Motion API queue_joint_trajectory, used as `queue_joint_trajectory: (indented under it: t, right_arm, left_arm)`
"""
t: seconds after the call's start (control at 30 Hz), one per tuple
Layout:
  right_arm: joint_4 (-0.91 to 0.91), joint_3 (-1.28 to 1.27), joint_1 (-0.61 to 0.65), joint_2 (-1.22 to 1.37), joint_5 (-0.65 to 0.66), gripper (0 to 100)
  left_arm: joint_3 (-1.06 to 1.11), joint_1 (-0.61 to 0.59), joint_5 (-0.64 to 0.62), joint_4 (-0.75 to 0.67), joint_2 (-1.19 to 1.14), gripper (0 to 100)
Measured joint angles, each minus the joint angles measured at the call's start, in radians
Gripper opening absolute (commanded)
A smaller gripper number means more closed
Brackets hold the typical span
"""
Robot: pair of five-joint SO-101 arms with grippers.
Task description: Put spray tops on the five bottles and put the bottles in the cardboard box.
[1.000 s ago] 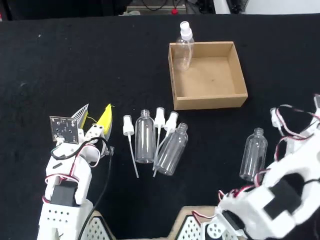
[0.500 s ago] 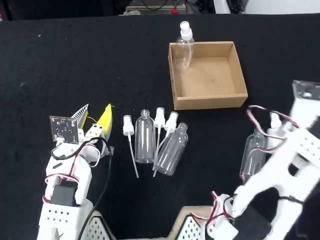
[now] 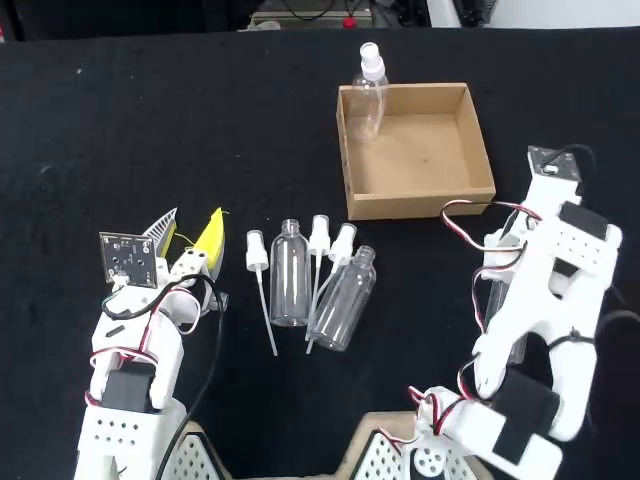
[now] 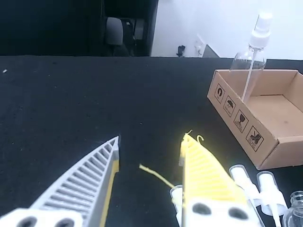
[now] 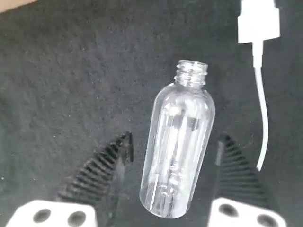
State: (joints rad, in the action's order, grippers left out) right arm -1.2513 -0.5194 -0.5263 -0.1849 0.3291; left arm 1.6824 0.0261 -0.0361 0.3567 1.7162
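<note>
- The left gripper [image 4: 151, 139] is seen over the black table [image 3: 150, 120], near three loose spray tops. Its jaws are held apart, and nothing is between them.
- The first spray top [image 4: 175, 193] is partly hidden behind the yellow finger [image 4: 203, 184].
- The right gripper [image 5: 174, 139] is held low over the near bottle [image 5: 177, 151], which lies on its side with its neck open. The jaws are apart, with one black finger on each side of the bottle. A thin gap can be seen on both sides, so the bottle is not squeezed.
- From above, this bottle is almost fully hidden under the right arm [image 3: 545, 290].
- A lone spray top [image 5: 258, 23] lies just beside the bottle's neck. Its head is cut off by the edge, and its thin tube runs along the bottle without touching it.
- The cardboard box [image 3: 470, 150] is set at the far side of the table. A capped bottle [image 3: 370, 85] stands in one far corner of it. In the left wrist view its bottom is hidden by the box wall.
- A straight bottle [image 3: 290, 272] and a tilted bottle [image 3: 345, 297] lie open, close together, between the arms.
- Two more spray tops [image 3: 319, 235] lie by their necks. Their thin tubes are hard to follow where the clear bottles are crossed.
</note>
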Motion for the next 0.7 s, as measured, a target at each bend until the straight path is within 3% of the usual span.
queue_joint_trajectory:
  t: [0.23, 0.7]
  right_arm:
    - [0.005, 0.247, -0.035, 0.104, 0.006, 23.9]
    - [0.005, 0.760, -0.080, 0.735, 0.087, 24.0]
  left_arm:
    - [0.000, 0.000, 0.000, 0.000, 0.000, 20]
    - [0.000, 0.000, 0.000, 0.000, 0.000, 20]
